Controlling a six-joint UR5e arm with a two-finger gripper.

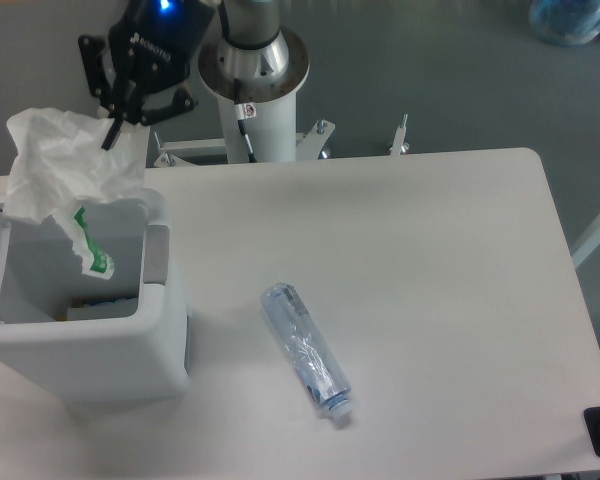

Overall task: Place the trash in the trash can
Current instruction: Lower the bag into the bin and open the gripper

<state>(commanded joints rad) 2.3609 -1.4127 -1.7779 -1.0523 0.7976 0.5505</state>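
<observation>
Above trash can point(90, 345): claw point(108, 140) pinching wrapper point(65, 170), fingers down

The trash can point(80, 340) stands at the table's point(430, 300) left edge with its mouth uncovered, lid swung out to the left. The wrapper point(60, 170), hanging from the gripper point(112, 128), drapes over the back of that mouth, its green strip dangling inside. Only 1 object lies on the tabletop, the bottle point(307, 352), well apart from the bin. The arm's white pedestal point(260, 100) rises just behind the table's far edge.
</observation>
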